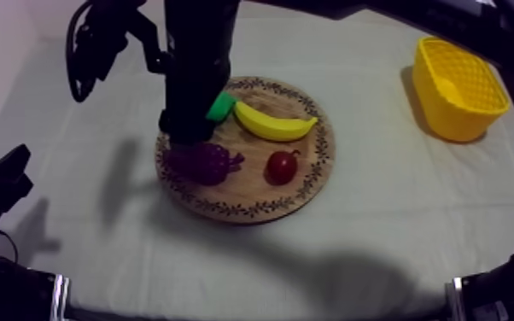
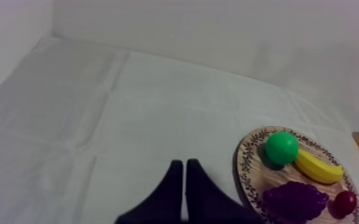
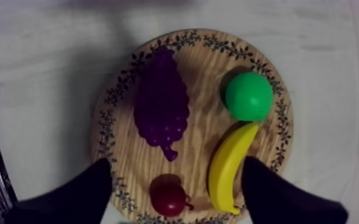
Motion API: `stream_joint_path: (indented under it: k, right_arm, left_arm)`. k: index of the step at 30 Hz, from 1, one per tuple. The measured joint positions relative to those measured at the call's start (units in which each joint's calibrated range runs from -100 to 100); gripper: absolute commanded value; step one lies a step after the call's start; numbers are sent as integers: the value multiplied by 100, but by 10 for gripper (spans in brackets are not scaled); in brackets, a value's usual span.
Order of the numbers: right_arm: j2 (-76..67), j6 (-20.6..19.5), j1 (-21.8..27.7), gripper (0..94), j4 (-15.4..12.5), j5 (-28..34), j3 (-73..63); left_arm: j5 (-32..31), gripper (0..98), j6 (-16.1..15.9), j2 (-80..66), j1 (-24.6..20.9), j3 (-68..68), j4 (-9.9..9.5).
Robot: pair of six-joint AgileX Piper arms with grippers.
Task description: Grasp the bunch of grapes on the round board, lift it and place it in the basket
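Purple bunch of grapes (image 3: 161, 107): lying on the wooden board (image 3: 201, 107), untouched.
Right gripper (image 3: 176, 164): my fingers spread wide above the board.
Left gripper (image 2: 183, 164): my fingers pressed together over the cloth (image 2: 98, 119).

Matt, faintly creased cloth (image 2: 128, 119). Pale grained wood in the board (image 3: 201, 119); smooth plastic sheen on banana (image 3: 228, 167) and small red fruit (image 3: 169, 199), pebbled skin on the bunch of grapes (image 3: 161, 104). Latticed plastic in the yellow basket (image 1: 461, 85).
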Motion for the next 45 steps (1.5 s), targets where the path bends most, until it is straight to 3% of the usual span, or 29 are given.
stream_joint_path:
  k: [11,20,36,41,45]
  right_arm:
    - [210,233,89,741,-185,-141,84]
    - [497,561,186,741,-521,-791,517]
    - [1472,639,297,724,-861,-1505,489]
    - [1780,613,318,695,-866,-1554,256]
    - [1986,588,330,581,-865,-1575,53]
  left_arm:
    - [0,1,0,0,0,0,0]
    - [0,1,0,0,0,0,0]
    - [0,1,0,0,0,0,0]
    - [0,1,0,0,0,0,0]
    - [0,1,0,0,0,0,0]
